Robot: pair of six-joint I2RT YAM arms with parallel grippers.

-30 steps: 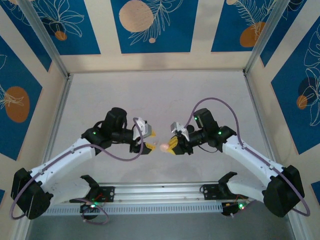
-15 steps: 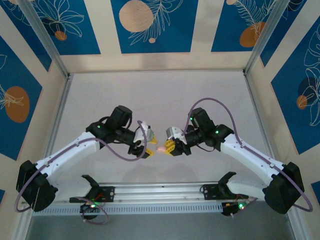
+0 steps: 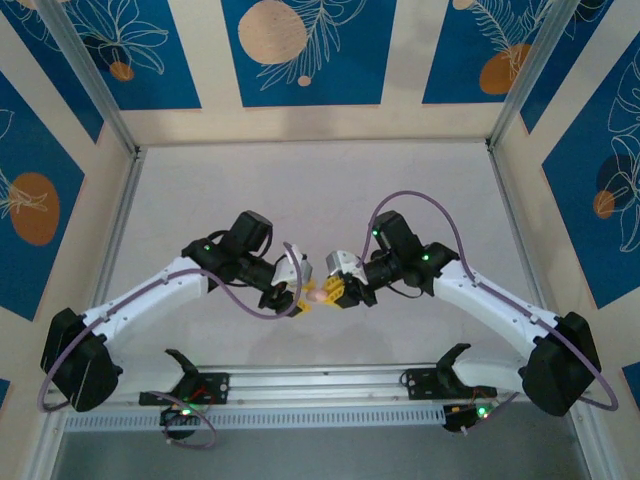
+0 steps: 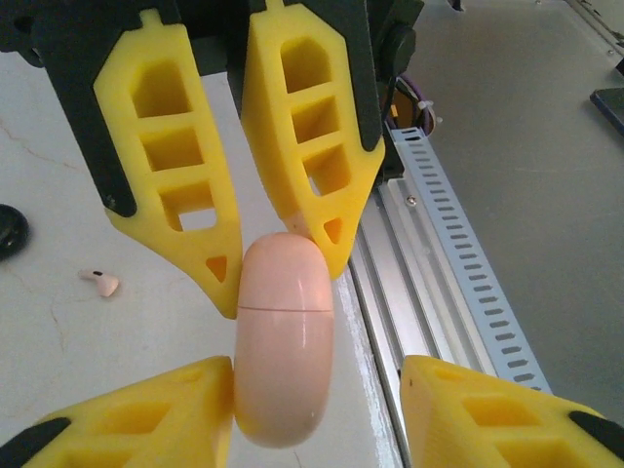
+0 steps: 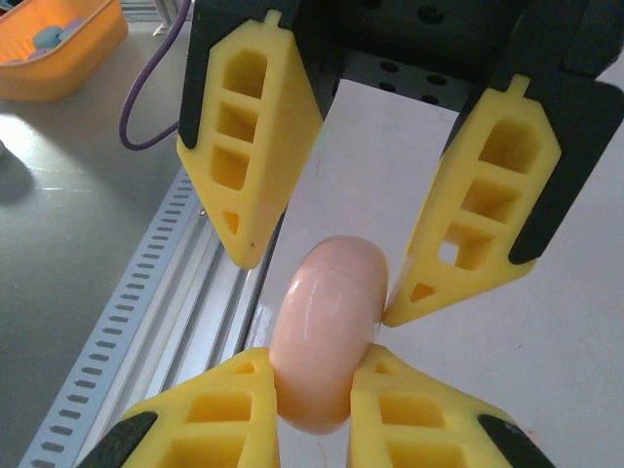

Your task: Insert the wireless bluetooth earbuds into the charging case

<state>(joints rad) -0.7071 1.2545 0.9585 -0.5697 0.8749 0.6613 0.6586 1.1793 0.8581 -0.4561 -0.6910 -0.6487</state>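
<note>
1. The pink charging case [image 4: 283, 351] looks light, rigid, glossy and rounded, so probably slippery. It is best gripped across its sides, on either side of the seam [image 4: 283, 308].
2. It hangs closed between the arms near the bench's [image 4: 58, 361] front edge. A pale pink earbud [image 4: 99, 283] lies on the bench, well apart.
3. The right end effector pinches one end of the case.
4. The left end effector is spread around the other end, with one finger touching and the other clear.
</note>
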